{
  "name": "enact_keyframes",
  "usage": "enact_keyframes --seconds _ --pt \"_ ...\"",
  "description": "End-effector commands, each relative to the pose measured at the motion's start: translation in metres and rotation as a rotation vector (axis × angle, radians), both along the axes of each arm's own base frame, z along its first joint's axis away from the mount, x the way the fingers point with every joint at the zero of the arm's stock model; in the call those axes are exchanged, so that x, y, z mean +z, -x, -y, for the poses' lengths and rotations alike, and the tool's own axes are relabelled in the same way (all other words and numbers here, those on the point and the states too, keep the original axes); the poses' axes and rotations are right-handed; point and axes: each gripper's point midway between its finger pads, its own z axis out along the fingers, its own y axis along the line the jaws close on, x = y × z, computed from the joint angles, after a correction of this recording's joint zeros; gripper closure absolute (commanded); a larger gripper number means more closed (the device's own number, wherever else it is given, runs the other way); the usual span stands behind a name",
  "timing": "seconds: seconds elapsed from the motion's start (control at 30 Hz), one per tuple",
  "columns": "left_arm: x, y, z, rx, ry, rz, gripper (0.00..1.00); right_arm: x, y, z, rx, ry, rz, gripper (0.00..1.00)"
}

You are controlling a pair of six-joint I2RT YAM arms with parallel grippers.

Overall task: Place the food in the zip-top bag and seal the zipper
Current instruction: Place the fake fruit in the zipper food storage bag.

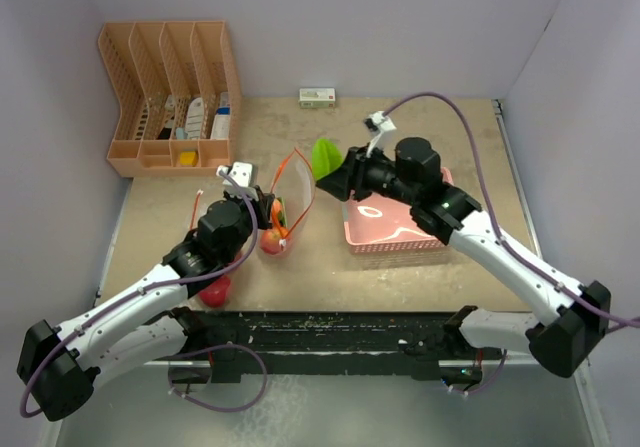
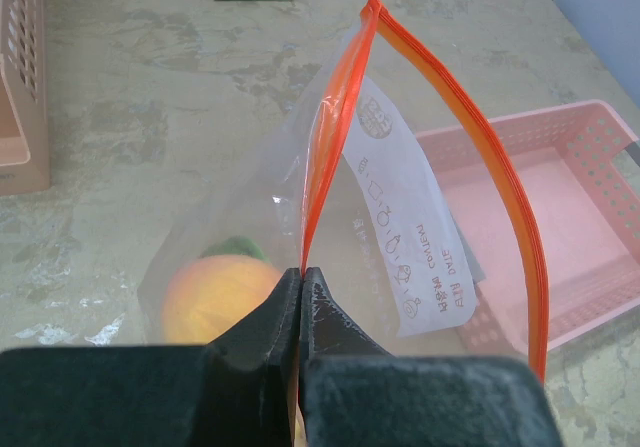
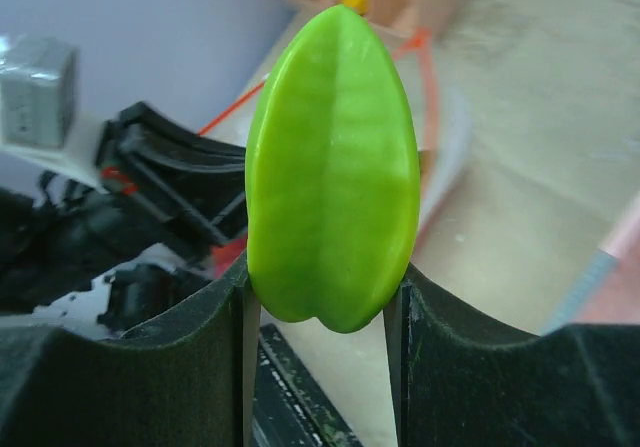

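The clear zip-top bag (image 1: 293, 192) with an orange zipper stands open in the middle of the table. My left gripper (image 2: 300, 275) is shut on the left side of the bag's orange rim (image 2: 325, 147) and holds the mouth open. Inside the bag lie a peach-orange fruit (image 2: 215, 297) with a green piece (image 2: 238, 248) behind it, and a red piece (image 1: 271, 240). My right gripper (image 3: 322, 297) is shut on a glossy green toy fruit (image 3: 332, 167), held in the air just right of the bag's mouth, where the top view also shows the fruit (image 1: 325, 157). A red apple (image 1: 214, 291) lies on the table under my left arm.
A pink perforated basket (image 1: 395, 239) sits right of the bag, under my right arm. A peach-coloured organiser rack (image 1: 170, 97) with small packets stands at the back left. A small white-and-green box (image 1: 317, 96) lies at the back wall.
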Motion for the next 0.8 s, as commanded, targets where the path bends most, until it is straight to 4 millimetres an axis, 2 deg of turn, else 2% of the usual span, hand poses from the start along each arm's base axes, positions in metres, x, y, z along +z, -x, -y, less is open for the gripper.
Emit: enact_keyframes --seconds 0.0,0.13,0.37,0.47,0.57,0.77 --pt "0.036 -0.003 0.006 -0.009 0.082 0.057 1.00 0.053 0.014 -0.060 0.205 -0.158 0.113 1.00" --pt "0.050 -0.001 0.005 -0.018 0.088 0.077 1.00 0.040 0.006 -0.078 0.206 -0.222 0.046 0.99" --pt "0.067 0.005 -0.002 -0.011 0.103 0.111 1.00 -0.011 -0.016 -0.079 0.091 -0.148 -0.064 0.99" --pt "0.069 0.005 -0.004 -0.009 0.104 0.115 1.00 -0.022 -0.019 -0.076 0.049 -0.101 -0.078 0.99" --pt "0.068 0.005 -0.005 -0.003 0.102 0.115 1.00 -0.022 -0.015 -0.074 0.035 -0.064 -0.058 0.98" --pt "0.061 0.001 0.000 -0.008 0.091 0.101 1.00 -0.035 0.005 -0.073 0.064 0.017 -0.032 0.93"
